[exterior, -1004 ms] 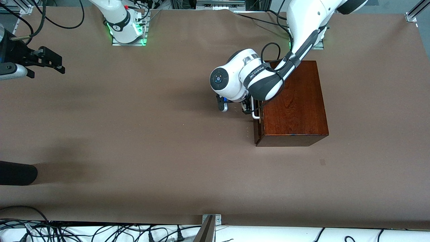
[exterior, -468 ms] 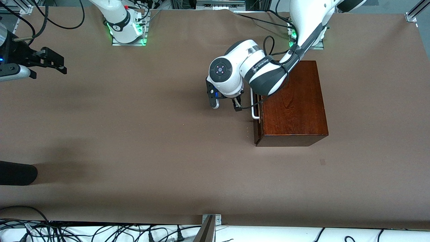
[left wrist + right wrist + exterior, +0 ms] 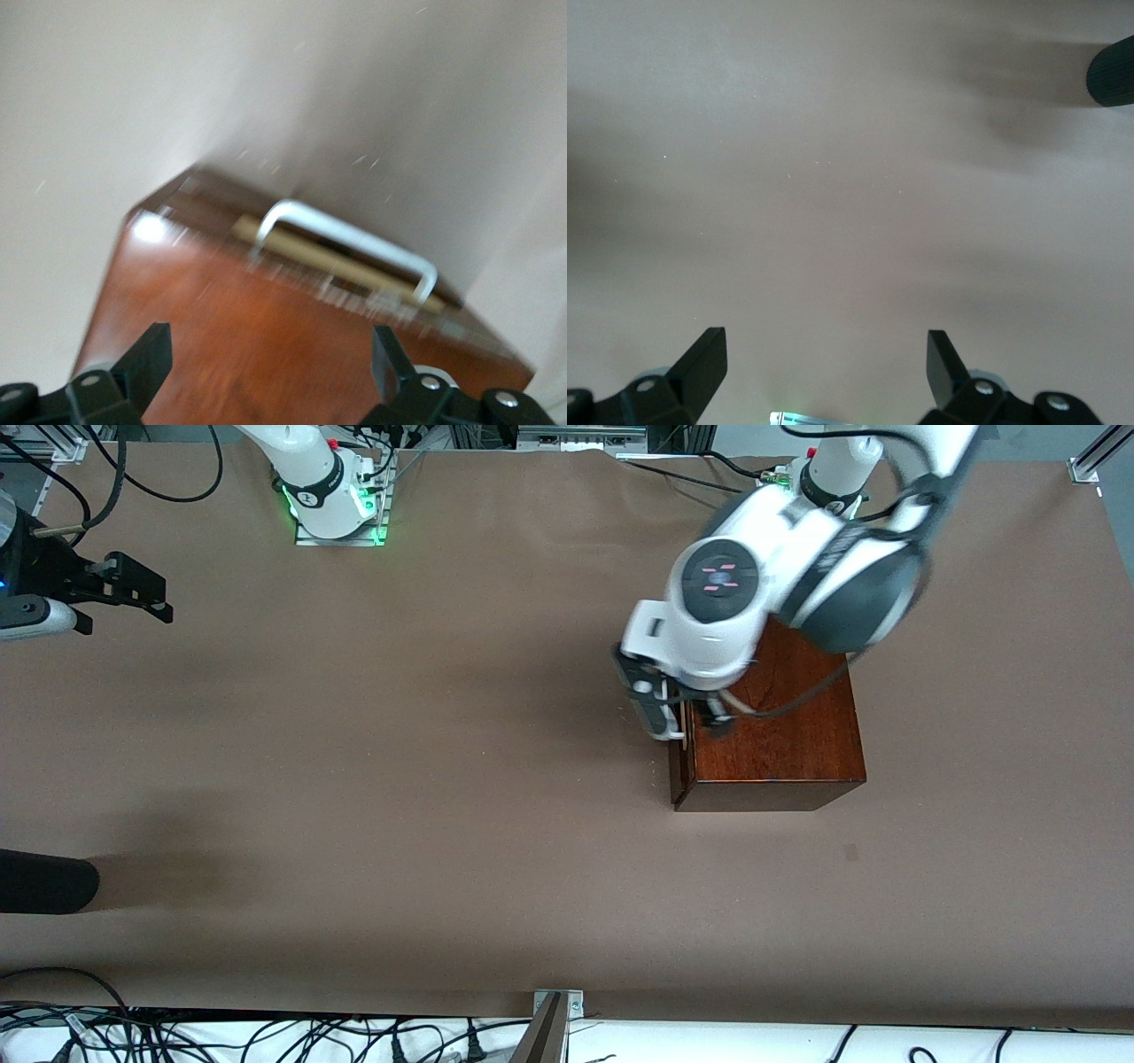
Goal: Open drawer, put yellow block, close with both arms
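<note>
The dark reddish-brown wooden box (image 3: 780, 726) stands toward the left arm's end of the table. Its drawer front (image 3: 679, 775) faces the middle of the table. In the left wrist view the white bar handle (image 3: 345, 232) shows, with a thin pale strip (image 3: 306, 251) between the drawer front and the box top (image 3: 266, 328). My left gripper (image 3: 688, 724) is open and empty over the box's top edge above the handle; it also shows in the left wrist view (image 3: 270, 354). My right gripper (image 3: 124, 607) waits open over the table's right-arm end, seen too in the right wrist view (image 3: 824, 363). The yellow block is out of view.
A black rounded object (image 3: 44, 881) reaches in over the table at the right arm's end, nearer the front camera; it also shows in the right wrist view (image 3: 1112, 71). Brown table (image 3: 399, 797) spreads between the arms. Cables lie along the near edge.
My left gripper has risen from in front of the drawer handle and moved over the box's top edge. The right arm has barely moved.
</note>
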`<state>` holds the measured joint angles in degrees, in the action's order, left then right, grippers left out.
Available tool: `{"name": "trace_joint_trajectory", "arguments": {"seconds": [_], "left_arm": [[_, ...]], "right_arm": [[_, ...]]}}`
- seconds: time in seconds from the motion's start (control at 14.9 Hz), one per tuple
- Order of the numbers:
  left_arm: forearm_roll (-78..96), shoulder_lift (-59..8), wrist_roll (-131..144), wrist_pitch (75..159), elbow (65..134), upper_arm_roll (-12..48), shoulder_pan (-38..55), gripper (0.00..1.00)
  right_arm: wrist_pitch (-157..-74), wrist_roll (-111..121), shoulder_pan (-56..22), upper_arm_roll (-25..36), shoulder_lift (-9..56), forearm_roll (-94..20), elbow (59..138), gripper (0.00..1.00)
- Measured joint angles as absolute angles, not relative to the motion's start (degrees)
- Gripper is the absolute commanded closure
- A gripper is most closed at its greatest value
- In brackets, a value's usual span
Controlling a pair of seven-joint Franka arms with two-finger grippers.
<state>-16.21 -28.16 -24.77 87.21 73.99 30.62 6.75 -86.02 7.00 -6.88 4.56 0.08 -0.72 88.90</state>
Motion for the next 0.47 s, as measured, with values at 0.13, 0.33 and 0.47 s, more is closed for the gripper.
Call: {"name": "trace_joint_trajectory", "arguments": {"seconds": [0.13, 0.33, 0.47], "left_arm": [[-16.21, -25.82, -24.75, 86.22, 73.95, 30.29, 3.60, 0.00], [-15.82, -21.93, -21.43, 85.93, 73.93, 25.77, 2.32, 0.00], [-12.73, -18.98, -16.30, 85.66, 74.22, 20.78, 1.93, 0.00]], "right_arm": [[-86.02, 7.00, -6.88, 4.55, 0.11, -0.71, 88.90, 0.00], [-86.02, 7.00, -6.89, 4.52, 0.12, -0.70, 88.90, 0.00], [-86.02, 7.00, -6.90, 4.50, 0.13, -0.70, 88.90, 0.00]]}}
